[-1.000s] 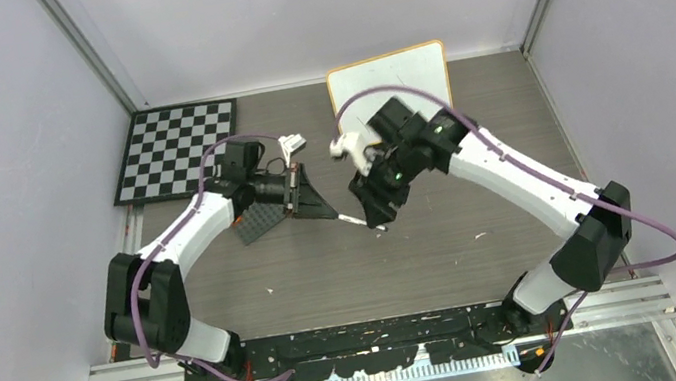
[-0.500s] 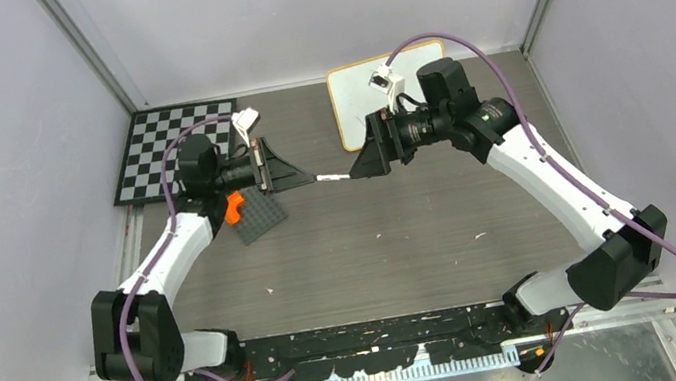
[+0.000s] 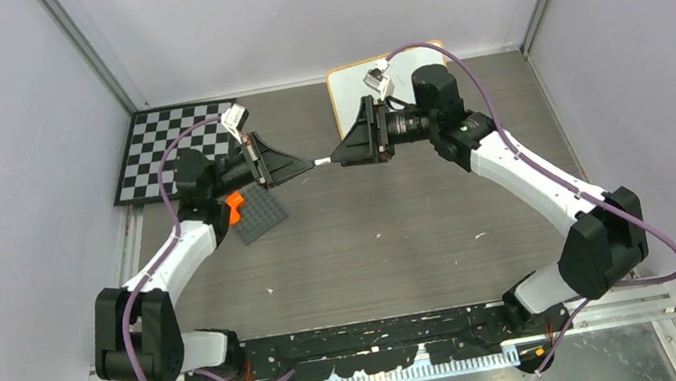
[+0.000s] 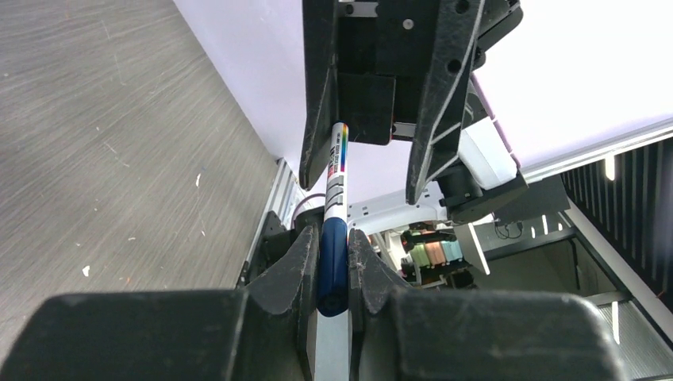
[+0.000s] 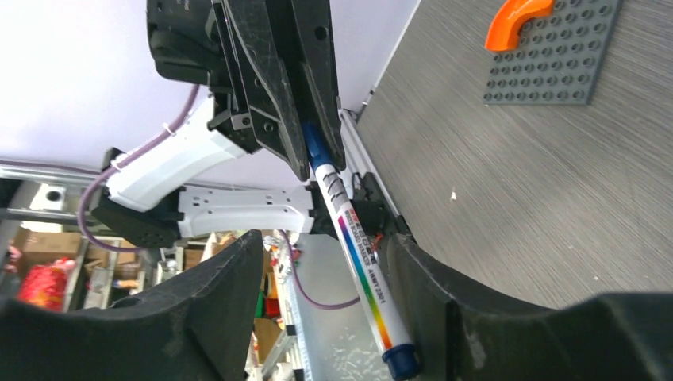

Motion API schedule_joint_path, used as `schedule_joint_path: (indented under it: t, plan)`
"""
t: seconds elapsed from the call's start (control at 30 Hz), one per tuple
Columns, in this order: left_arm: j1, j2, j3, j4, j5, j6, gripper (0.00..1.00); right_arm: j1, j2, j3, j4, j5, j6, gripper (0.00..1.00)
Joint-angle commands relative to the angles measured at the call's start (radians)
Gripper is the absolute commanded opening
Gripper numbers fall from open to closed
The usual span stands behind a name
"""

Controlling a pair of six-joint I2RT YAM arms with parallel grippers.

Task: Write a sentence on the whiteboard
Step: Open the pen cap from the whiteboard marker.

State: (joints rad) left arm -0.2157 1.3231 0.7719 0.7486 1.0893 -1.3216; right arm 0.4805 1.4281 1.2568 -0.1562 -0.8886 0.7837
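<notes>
Whiteboard stands at the far edge of the table, against the back wall, right of centre. Its orange frame shows at the left side and at the top right corner. My right arm crosses in front of it and hides most of its face; on the strip I can see, I cannot make out any writing.

Both arms are raised above the table and point at each other, tip to tip, in front of the board's left side.

My left gripper is clenched on the marker: both fingers press the dark blue cap end between them. The white barrel, with its rainbow stripe and black print, runs straight out from those fingers toward the other arm.

My right gripper is released. Its fingers stand wide apart, and the barrel passes between them. The marker's rear end, tipped in blue, lies close against the inner face of one finger; the other finger is well clear of it. I cannot tell whether that end touches the finger.

Left of the board, a black-and-white checkerboard lies flat in the far left corner. A grey studded plate lies just below my left gripper in the overhead view, with an orange curved piece on its left corner.
</notes>
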Motion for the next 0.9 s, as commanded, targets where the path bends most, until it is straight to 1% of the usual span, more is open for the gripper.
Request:
schedule_joint_path:
  t: [0.0, 0.07, 0.23, 0.53, 0.7, 0.87]
  plan:
    - [-0.012, -0.025, -0.005, 0.092, -0.045, -0.025, 0.00, 0.002, 0.010, -0.024, 0.278, -0.059, 0.202, 0.59]
    - [-0.021, -0.026, -0.008, 0.092, -0.050, -0.025, 0.00, 0.003, 0.015, -0.019, 0.262, -0.037, 0.208, 0.55]
    - [-0.034, -0.024, -0.008, 0.092, -0.058, -0.022, 0.00, 0.004, 0.025, -0.010, 0.251, -0.009, 0.211, 0.50]
    - [-0.050, -0.013, -0.010, 0.091, -0.057, -0.019, 0.00, 0.032, 0.039, 0.013, 0.219, -0.015, 0.170, 0.37]
    - [-0.068, -0.007, -0.004, 0.091, -0.056, -0.018, 0.00, 0.041, 0.047, 0.021, 0.219, -0.020, 0.165, 0.36]
    - [-0.082, 0.000, -0.003, 0.091, -0.052, -0.018, 0.00, 0.044, 0.051, 0.025, 0.221, -0.018, 0.165, 0.32]
